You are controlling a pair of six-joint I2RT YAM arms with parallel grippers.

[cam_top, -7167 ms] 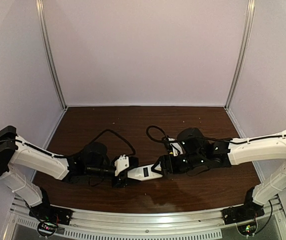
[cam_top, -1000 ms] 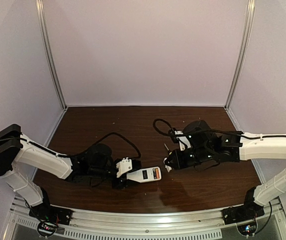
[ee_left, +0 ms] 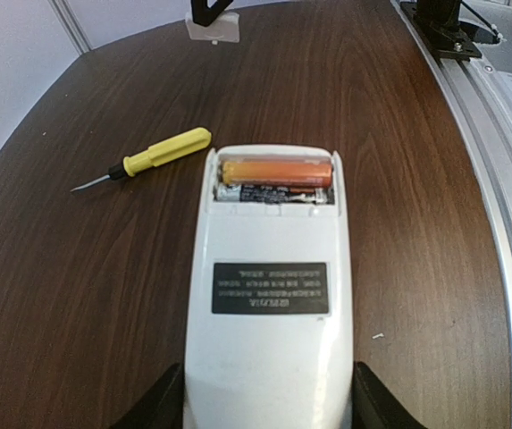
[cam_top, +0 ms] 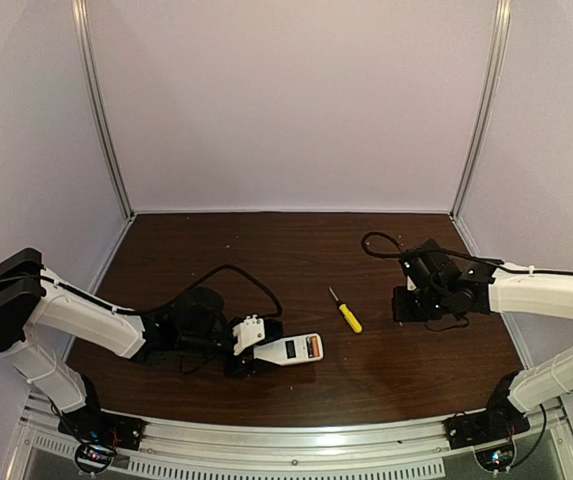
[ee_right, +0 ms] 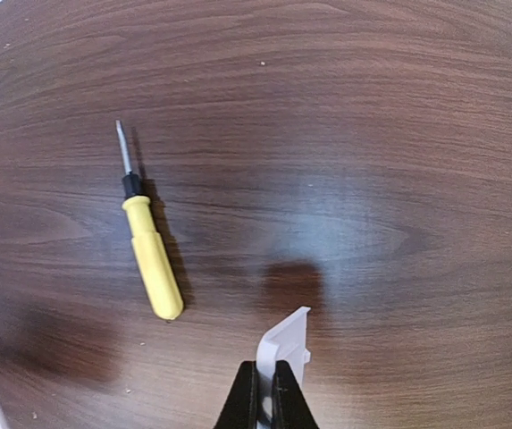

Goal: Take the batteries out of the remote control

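- remote control is held above the bench, back face up, near the front edge and left of centre.
- its near end is clamped between the left fingers, one pad on each long side. grip is judged firm enough to brace the body.
- battery bay at the far end is uncovered. the batteries are seated in it: the orange cell is plainly seen, and a second cell is tucked beside it on the label side.
- cells lie crosswise, at right angles to the remote's long axis. that axis runs from the left fingers out toward the right arm's side.
- right fingers are closed on the white cover piece and held above bare bench, well apart from the remote.
- yellow screwdriver lies between the open bay and the right fingers, touching neither.
- key relation: the bay is the end of the remote nearest the right arm and farthest from the left fingers, which are occupied. extraction is therefore judged to fall to the right arm, once the cover is set down.
- approach is expected from the right, past the screwdriver, with the pads aligned across the cell.
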